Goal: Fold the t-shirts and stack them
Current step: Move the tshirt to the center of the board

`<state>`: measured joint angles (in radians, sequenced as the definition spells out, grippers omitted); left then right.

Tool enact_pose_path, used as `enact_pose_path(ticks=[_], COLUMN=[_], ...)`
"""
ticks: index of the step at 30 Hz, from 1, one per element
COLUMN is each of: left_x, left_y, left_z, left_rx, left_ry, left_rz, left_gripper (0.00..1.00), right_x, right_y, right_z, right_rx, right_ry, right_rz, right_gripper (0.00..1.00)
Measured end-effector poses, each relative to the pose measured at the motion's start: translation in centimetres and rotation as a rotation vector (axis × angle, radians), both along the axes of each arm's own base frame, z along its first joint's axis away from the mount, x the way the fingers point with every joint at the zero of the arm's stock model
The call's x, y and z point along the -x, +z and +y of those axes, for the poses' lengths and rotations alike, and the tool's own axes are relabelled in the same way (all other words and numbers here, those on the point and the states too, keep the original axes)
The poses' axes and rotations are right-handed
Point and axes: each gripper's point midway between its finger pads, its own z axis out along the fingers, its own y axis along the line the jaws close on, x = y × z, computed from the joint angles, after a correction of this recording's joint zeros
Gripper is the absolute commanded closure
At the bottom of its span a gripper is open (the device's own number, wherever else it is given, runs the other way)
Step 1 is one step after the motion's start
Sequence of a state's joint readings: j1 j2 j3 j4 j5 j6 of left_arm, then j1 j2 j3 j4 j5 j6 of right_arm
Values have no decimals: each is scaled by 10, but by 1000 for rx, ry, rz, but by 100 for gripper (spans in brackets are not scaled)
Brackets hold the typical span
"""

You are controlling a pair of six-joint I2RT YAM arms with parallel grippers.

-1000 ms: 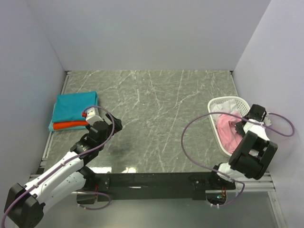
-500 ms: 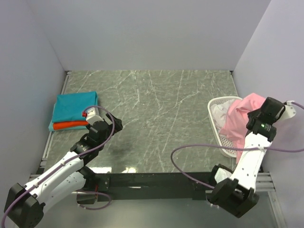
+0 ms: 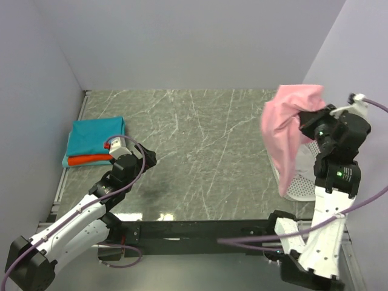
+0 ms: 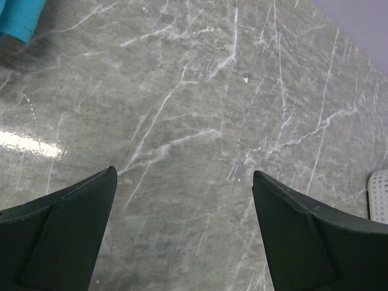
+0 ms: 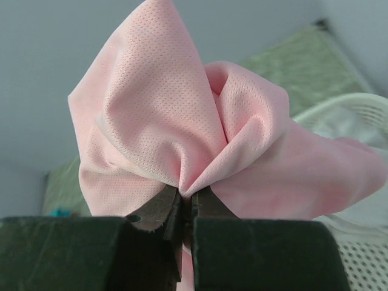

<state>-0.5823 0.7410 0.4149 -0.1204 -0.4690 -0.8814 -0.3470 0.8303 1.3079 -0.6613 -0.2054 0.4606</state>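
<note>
The fingers of the right gripper [image 5: 185, 203] are pressed together on a small bunch of the light pink, finely dotted t-shirt [image 5: 157, 115]. The cloth puffs out above the pinch and hangs down in a loose fold. The shirt is in the air, over the white perforated plastic basket [image 3: 303, 185] at the 3 o'clock side of the table.

I judge the shirt light, soft and without any stiffness, so it will sag and twist. For folding, a hold at a shoulder seam or a hem corner would serve better than this bunch.

The left gripper [image 4: 183, 176] has its fingers spread wide and holds nothing, low above the grey-green marble tabletop [image 3: 200, 139]. At 9 o'clock a folded teal t-shirt [image 3: 96, 136] lies on a folded orange-red t-shirt [image 3: 88, 160]. Plain pale lilac walls [image 3: 182, 42] close three sides.
</note>
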Motion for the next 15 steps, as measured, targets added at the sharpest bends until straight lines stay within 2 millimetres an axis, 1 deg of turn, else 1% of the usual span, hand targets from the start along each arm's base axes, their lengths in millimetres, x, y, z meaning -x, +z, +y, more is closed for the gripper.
enact_pose_path(ticks=[3, 4, 7, 8, 10, 11, 12, 13, 15], left_x=[0, 0, 0, -1, -1, -1, -1, -1, -2], left_y=[0, 0, 0, -1, -5, -7, -9, -9, -9], left_z=[-1, -1, -2, -2, -1, -1, -1, 0, 2], left_rx=[6, 8, 15, 16, 11, 5, -5, -7, -17], left_ry=[0, -1, 2, 4, 8, 9, 14, 16, 31], left_rz=[0, 0, 3, 7, 18, 25, 38, 42, 53], left_gripper=[1, 1, 1, 1, 1, 1, 1, 1, 1], right_x=[-5, -7, -8, -9, -17, -21, -24, -30, -44], right_y=[16, 17, 19, 19, 18, 19, 20, 17, -3], right_z=[56, 74, 115, 133, 165, 185, 201, 212, 240], right_rx=[23, 22, 22, 26, 40, 53, 63, 74, 110], right_ry=[216, 289, 430, 482, 558, 601, 622, 628, 625], right_rz=[-43, -47, -48, -40, -16, -6, 0, 14, 79], right_gripper=[99, 99, 99, 99, 99, 99, 99, 99, 98])
